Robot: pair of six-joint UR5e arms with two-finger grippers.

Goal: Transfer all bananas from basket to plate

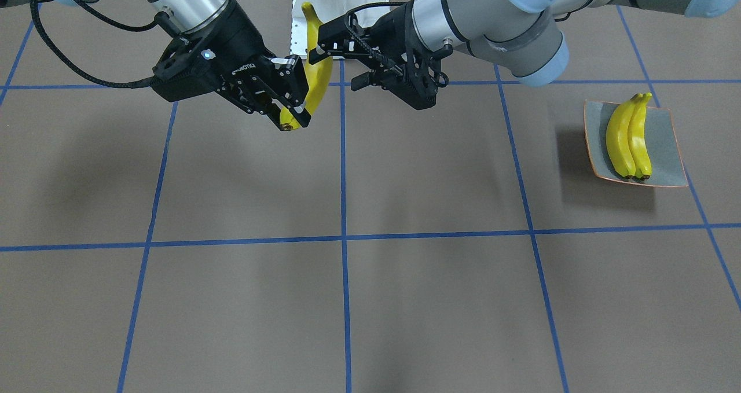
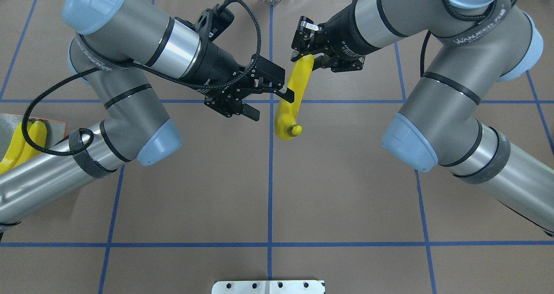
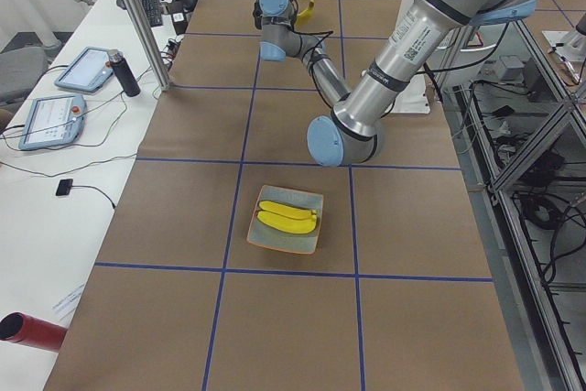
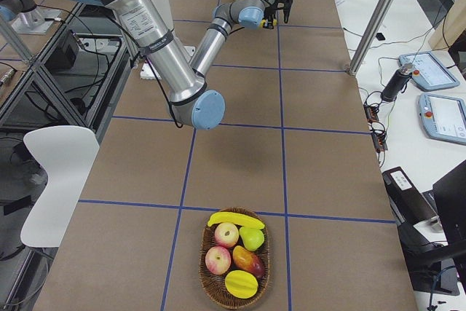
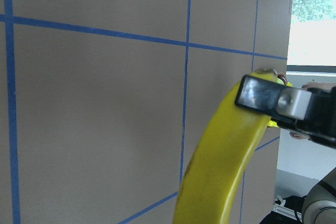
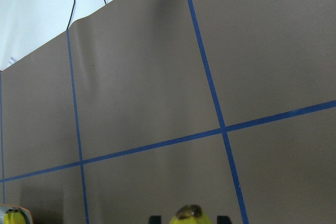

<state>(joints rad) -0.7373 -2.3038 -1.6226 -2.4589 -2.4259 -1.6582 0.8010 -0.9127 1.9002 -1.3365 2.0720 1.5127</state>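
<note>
Roughly halfway, by my count. Far left end of the table (image 2: 346,177): the plate (image 1: 666,144) has two bananas (image 1: 629,138) lying side by side on it, touching, both inside the rim. Those are done.

Next over, at the centre gridline, the left gripper (image 2: 285,92) has its fingers straddling the mid-body of a third banana (image 2: 298,79), which hangs in the air clear of the surface. The left claw has not clamped and is only bracketing it. The left wrist view shows the fruit running out of the bottom of frame, with none of that claw's own pads in sight.

The right gripper (image 2: 309,56) is clearly the one carrying it, pinched narrow on the end pointing away from the robot's base. This reads as a mid-air handover, right to left, so banana three is in transit, not delivered.

Far right end: the basket (image 4: 204,267) holds a fourth banana (image 4: 235,219) across the rim side nearest the arms, beside other fruit (image 4: 226,235) that isn't part of the job.

Left to do: finish the handoff, left arm carries to the plate, then the last banana. Plate room looks tight for four.
</note>
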